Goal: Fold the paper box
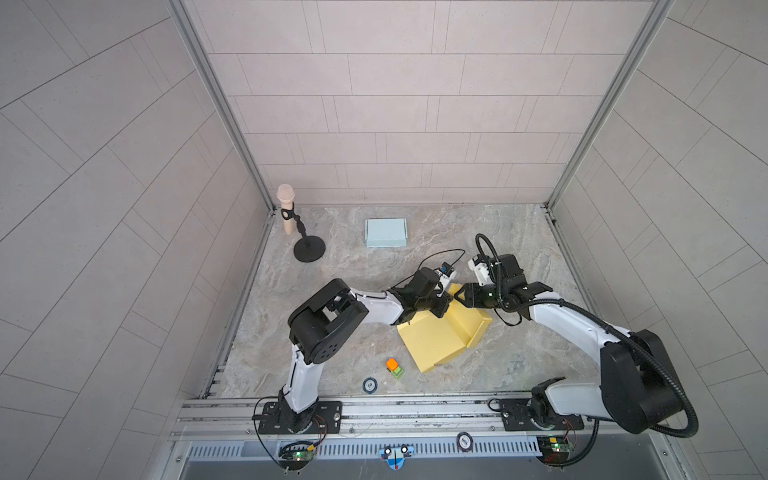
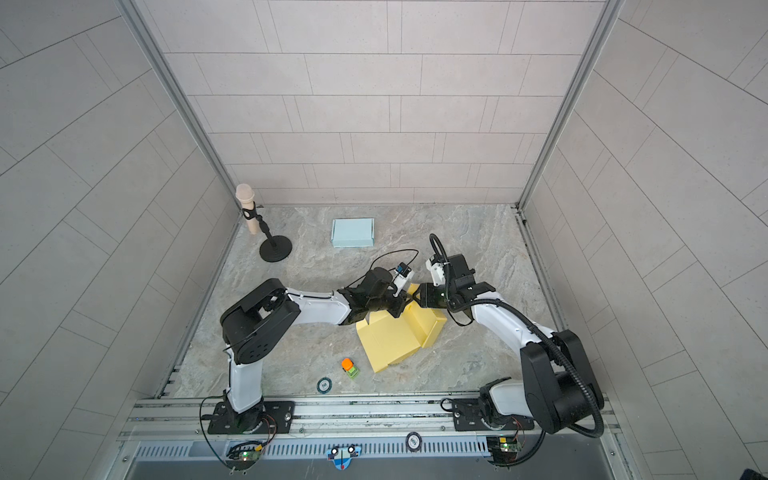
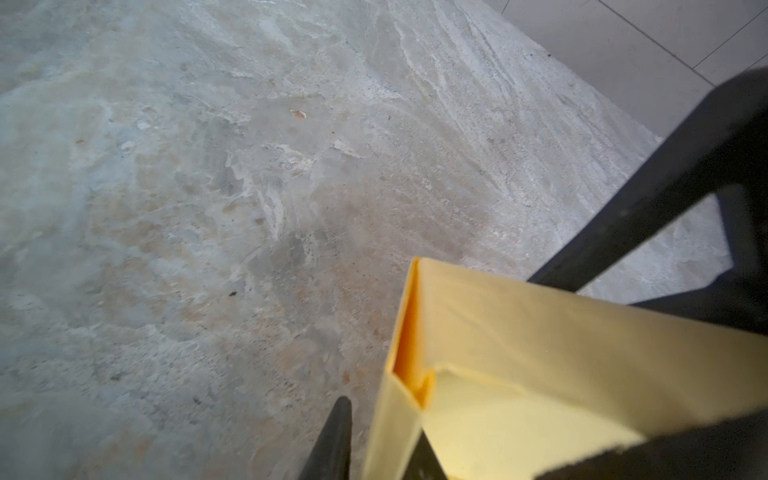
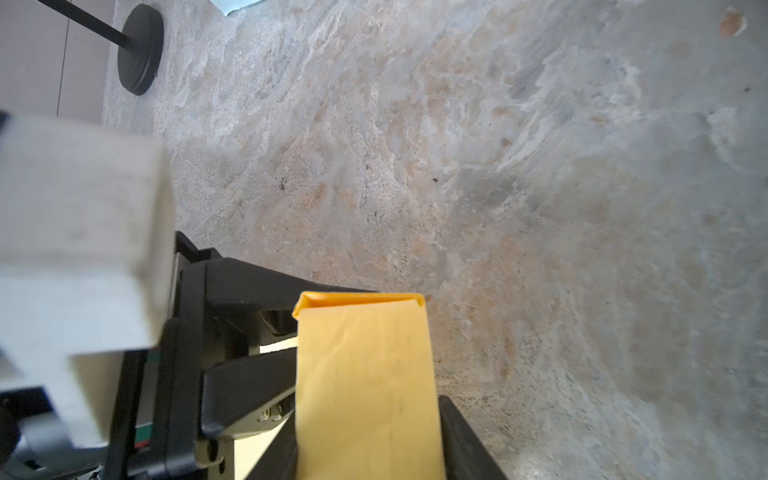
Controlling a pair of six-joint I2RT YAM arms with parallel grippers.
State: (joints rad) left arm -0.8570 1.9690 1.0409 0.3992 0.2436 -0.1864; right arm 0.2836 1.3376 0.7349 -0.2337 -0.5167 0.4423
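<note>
My 2 arms meet over the yellow paper box (image 1: 436, 338). It lies on the gray, stone-look table (image 1: 528, 241), a bit right of the middle and nearer my side than the back wall. The box is thin, smooth card and only partly made. A big flat sheet with sharp fold lines lies on the table. On its right side the card is folded up into a low, blocky shape.

My left gripper (image 1: 443, 306) and my right gripper (image 1: 458, 296) come nose to nose at the far corner of the box, just beside each other.

In the right wrist view a tall strip of darker yellow card with a hollow, doubled top edge fills the space between my right fingers (image 4: 461, 432). They are clamped on it.

In the left wrist view a doubled wall with an orange hollow inside stands close to 1 black finger (image 3: 336, 436). A thin line of table shows between them. I cannot tell if my left gripper pinches the card or is loose.

A flat, pale blue box (image 1: 385, 232) sits near the back. A microphone (image 1: 286, 203) with a soft, round head leans on a black stand (image 1: 309, 250) in the back left corner. A small orange and green toy (image 1: 394, 368) and a round disc (image 1: 369, 385) lie near the front edge.
</note>
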